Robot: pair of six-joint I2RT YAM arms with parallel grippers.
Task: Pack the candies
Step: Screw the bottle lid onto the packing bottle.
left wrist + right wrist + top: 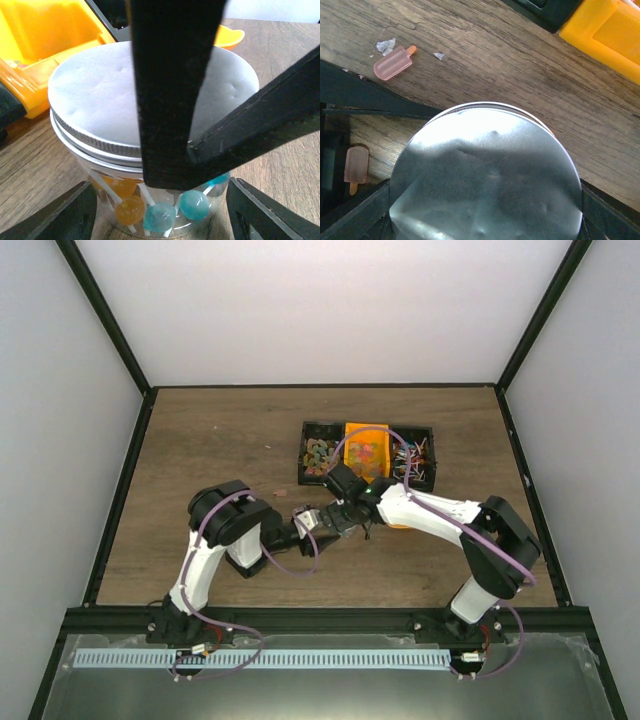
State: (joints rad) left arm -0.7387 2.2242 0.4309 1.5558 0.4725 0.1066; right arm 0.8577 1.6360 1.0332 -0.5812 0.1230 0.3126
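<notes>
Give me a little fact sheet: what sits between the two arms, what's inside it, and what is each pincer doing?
centre item: clear jar with a silver lid on
inside: orange and blue lollipops
left pincer: fingers either side of the jar body; contact unclear
right pincer: straddles the lid from above, seemingly gripping it
loose on table: two pink ice-lolly-shaped candies
behind: black compartment tray holding candies
</notes>
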